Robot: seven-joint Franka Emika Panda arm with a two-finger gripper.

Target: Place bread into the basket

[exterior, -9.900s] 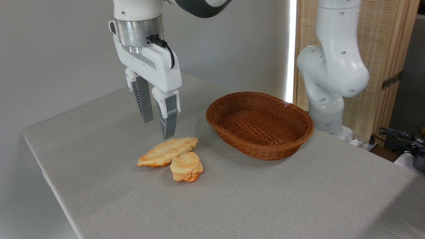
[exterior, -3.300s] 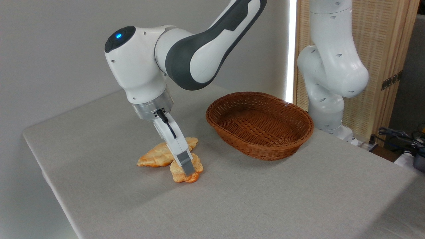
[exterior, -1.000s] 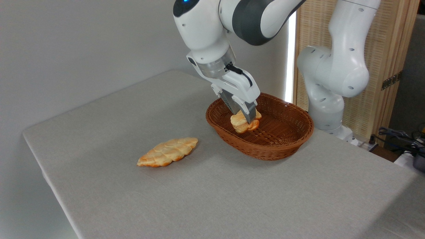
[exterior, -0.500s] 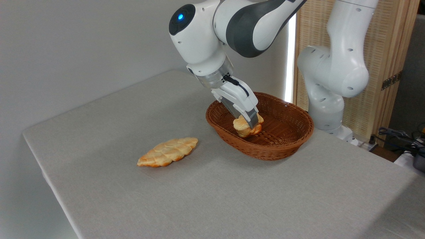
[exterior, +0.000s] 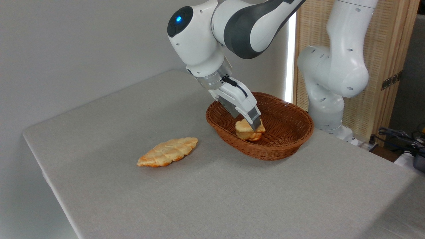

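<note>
The end effector (exterior: 253, 126) has released the bun (exterior: 249, 131), fingers open around it, low inside the wicker basket (exterior: 285, 146) near its left end; placing is in hand; next it likely must lift clear; the braided loaf (exterior: 167, 152) lies on the surface (exterior: 212, 199), well apart.

table (exterior: 232, 199): grey cloth cover
left, near: braided loaf (exterior: 167, 151)
right, far: wicker basket (exterior: 292, 132)

Plain grey wall (exterior: 66, 49) behind a table covered in grey cloth (exterior: 232, 192). Slatted wooden screen (exterior: 388, 49) at right; bright light strip (exterior: 292, 49) beside it.
</note>
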